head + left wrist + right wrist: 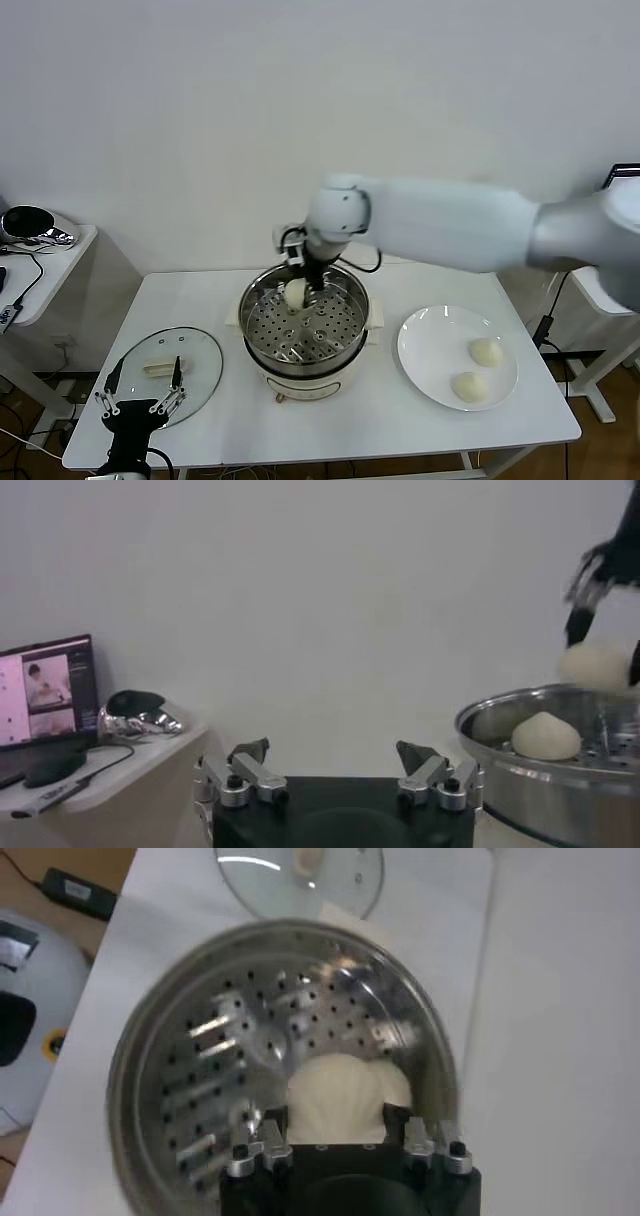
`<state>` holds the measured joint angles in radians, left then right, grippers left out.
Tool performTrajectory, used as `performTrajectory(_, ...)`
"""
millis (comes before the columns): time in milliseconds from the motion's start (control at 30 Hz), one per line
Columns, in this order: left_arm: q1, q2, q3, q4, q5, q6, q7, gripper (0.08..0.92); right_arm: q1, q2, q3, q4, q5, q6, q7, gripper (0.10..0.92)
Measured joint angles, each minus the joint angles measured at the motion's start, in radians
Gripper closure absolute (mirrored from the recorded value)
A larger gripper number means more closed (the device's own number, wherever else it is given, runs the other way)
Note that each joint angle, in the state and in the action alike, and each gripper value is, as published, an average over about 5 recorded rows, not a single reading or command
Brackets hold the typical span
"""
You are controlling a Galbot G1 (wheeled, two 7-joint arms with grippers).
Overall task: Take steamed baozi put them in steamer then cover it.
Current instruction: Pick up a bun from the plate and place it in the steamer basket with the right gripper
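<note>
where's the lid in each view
head: the lid lies flat on the table, left of the steamer, by the open left gripper.
left wrist: not in it.
right wrist: the lid lies on the table beyond the steamer's rim.
shared landmark: the steamer, seen in all three views; the right gripper holds a bun over it.

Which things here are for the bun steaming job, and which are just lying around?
For the job: right gripper holding a baozi over the steamer; two baozi on the plate; cover; open left gripper near it.
Just lying around: side table, screen.
</note>
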<state>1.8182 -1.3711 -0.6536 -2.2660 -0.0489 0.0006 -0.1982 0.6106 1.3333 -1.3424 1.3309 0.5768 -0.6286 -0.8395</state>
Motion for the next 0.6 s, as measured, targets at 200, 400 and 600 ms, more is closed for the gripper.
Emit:
performTrajectory(200,-0.002,-0.002,0.003,0.004,0.000,-0.001,0.000,0.177,-0.056,0.078,0.003,-0.063,0.009,-0.024,0.023,0.431)
performTrajectory(400,-0.005,-0.003,0.009,0.009,0.000,-0.005,-0.001,0.177,-0.099,0.135,0.006,-0.118,0.006,-0.040,0.042,0.406)
performTrajectory(600,-0.004,-0.004,0.012,0.010,0.000,-0.006,-0.002,0.177,-0.108,0.152,0.017,-0.141,0.002,-0.055,0.043,0.258)
